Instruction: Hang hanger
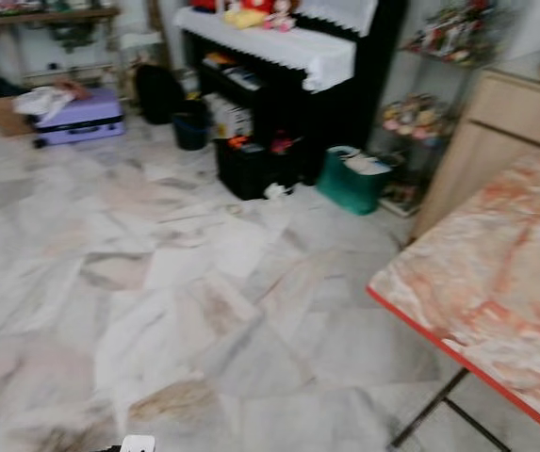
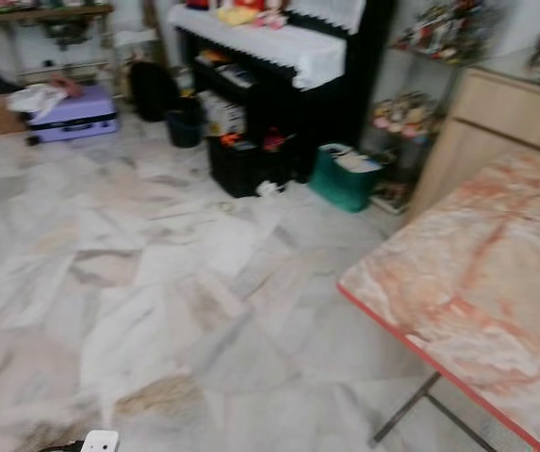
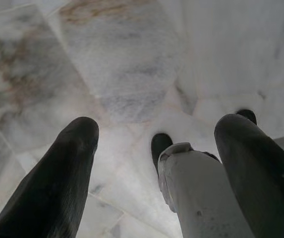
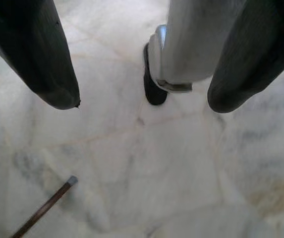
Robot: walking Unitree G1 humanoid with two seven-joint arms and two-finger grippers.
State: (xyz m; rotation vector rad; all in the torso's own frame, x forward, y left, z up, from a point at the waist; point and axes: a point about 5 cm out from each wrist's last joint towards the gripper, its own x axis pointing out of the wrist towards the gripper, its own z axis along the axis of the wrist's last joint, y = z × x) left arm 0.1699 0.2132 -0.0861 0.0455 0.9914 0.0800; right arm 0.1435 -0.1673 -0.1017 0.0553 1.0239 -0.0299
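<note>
Two tools, the left tool and right tool, hang over the marble floor with fingers spread and empty, beside the red-edged surface; where the hanger is cannot be told.

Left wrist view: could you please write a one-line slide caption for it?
Left tool, fingers spread open, hangs over the marble floor beside the robot's silver leg.
</note>
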